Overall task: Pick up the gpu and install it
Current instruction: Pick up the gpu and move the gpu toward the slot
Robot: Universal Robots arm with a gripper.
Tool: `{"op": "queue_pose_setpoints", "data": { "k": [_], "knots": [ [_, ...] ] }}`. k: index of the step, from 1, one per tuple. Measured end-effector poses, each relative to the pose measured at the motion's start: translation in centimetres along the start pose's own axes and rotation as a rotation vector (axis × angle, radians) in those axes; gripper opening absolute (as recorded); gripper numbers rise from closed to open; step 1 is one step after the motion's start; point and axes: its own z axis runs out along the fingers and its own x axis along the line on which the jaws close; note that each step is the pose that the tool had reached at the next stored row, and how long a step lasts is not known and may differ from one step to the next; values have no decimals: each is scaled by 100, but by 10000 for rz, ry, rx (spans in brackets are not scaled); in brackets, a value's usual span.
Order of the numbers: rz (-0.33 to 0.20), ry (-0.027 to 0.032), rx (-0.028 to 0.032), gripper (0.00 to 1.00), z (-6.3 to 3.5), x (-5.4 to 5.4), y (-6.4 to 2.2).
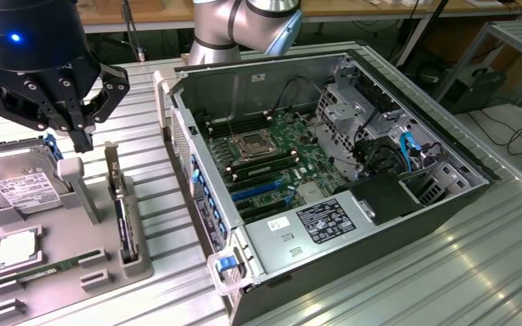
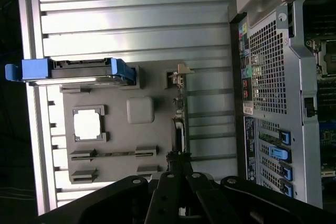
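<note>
The end effector [image 1: 82, 139] hangs over the far end of the grey tray [image 1: 62, 244] on the counter [image 1: 143, 136], its fingers pinched shut and holding nothing. The gpu [image 1: 125, 214] stands on edge in the slot along the tray's side at the exterior view's right, beside the open computer case [image 1: 234, 85]. A hard drive [image 1: 16, 183] rests at the tray's far left corner.

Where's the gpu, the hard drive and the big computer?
gpu [image 1: 125, 219]: exterior view, on its black top edge.
hard drive [image 1: 18, 183]: exterior view, on its white label.
computer case [image 1: 352, 273]: exterior view, on its dark outer wall.
</note>
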Motion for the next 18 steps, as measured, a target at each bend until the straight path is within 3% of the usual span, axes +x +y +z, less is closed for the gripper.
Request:
{"op": "queue_pose_setpoints", "data": {
  "k": [3, 8, 11, 18],
  "knots": [
    [1, 0, 2, 11, 0, 1, -3],
    [-17, 0, 19, 36, 4, -1, -10],
    [-428, 17, 10, 55, 51, 1, -12],
    [-588, 65, 13, 55, 184, -22, -18]
  ]
}}
